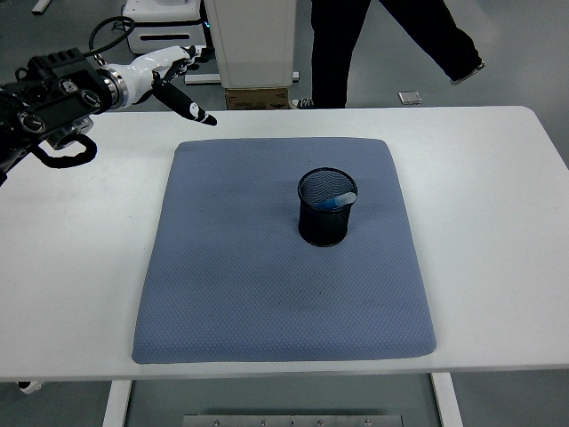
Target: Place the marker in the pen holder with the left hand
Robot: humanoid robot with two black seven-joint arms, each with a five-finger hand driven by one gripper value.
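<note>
A black mesh pen holder [326, 207] stands upright on the blue mat [267, 285], right of its middle. The blue marker [339, 200] lies inside it, its pale end leaning against the holder's right rim. My left hand [178, 80] is far off at the upper left, above the table's far left corner, with its fingers spread and nothing in them. The right arm is out of view.
The mat covers the middle of the white table [498, 231]. Beyond the far edge a person stands on one leg, the other stretched out to the right, beside a white cabinet [253, 40] and a white machine [160, 22] on the floor.
</note>
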